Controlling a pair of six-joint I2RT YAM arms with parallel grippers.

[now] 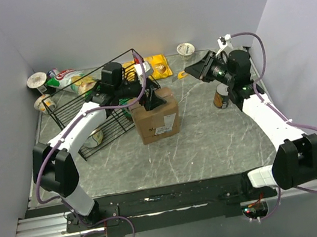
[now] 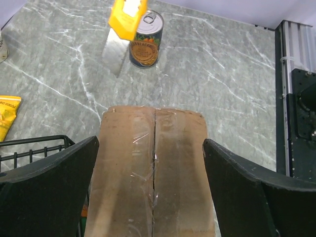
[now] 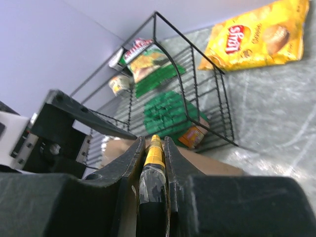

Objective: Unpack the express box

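The express box (image 1: 157, 120), a brown carton with a white label, stands mid-table. In the left wrist view its top (image 2: 153, 173) shows a clear-taped centre seam. My left gripper (image 1: 152, 98) is open, its two black fingers (image 2: 49, 187) standing either side of the box top (image 2: 150, 143). My right gripper (image 1: 200, 66) hovers to the right of and beyond the box, shut on a yellow utility knife (image 3: 154, 158). The knife's yellow body and bare blade (image 2: 116, 49) hang above the table beyond the box, apart from it.
A black wire basket (image 1: 92, 105) with snack packs stands left of the box, close to my left arm. A yellow chips bag (image 1: 159, 66) lies behind the box. A tin can (image 1: 221, 97) stands under my right arm. Cups (image 1: 186, 49) and a green bag (image 1: 63, 78) line the back wall.
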